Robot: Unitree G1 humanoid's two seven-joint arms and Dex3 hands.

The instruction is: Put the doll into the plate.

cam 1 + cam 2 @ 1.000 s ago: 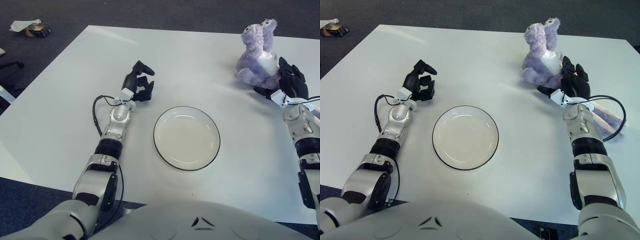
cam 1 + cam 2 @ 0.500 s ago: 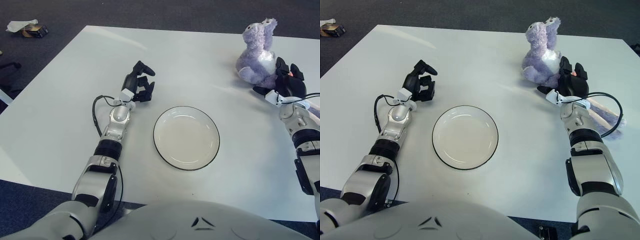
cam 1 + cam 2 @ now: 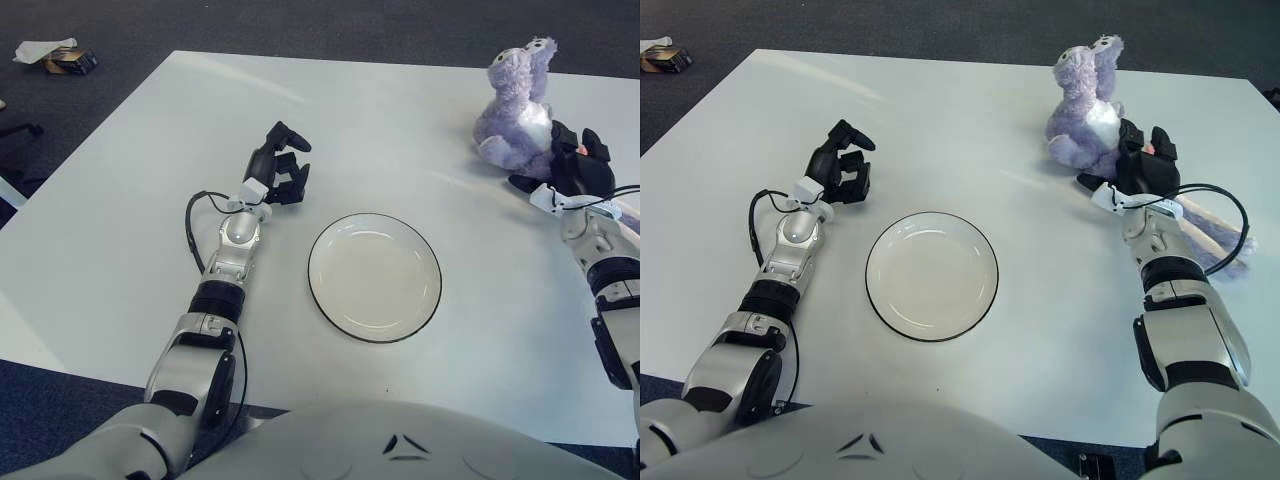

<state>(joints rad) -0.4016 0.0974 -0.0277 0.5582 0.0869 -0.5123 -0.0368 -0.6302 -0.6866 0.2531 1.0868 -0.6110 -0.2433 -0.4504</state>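
Note:
The purple plush doll [image 3: 1085, 105] sits upright near the table's far right corner. My right hand [image 3: 1137, 165] is pressed against the doll's lower right side, its dark fingers [image 3: 1132, 140] spread beside the body and its thumb reaching under the base, without closing on it. The white plate [image 3: 931, 275] with a dark rim lies empty at the table's middle, well to the left of and nearer than the doll. My left hand [image 3: 279, 165] shows left of and beyond the plate, fingers loosely curled and holding nothing.
A black cable [image 3: 1225, 205] loops beside my right forearm over a pale purple plush piece [image 3: 1210, 240] at the table's right edge. Small litter [image 3: 55, 55] lies on the dark floor beyond the far left corner.
My right hand has shifted only slightly and stays against the doll's lower side. The doll has barely shifted. My left hand and the plate have stayed put.

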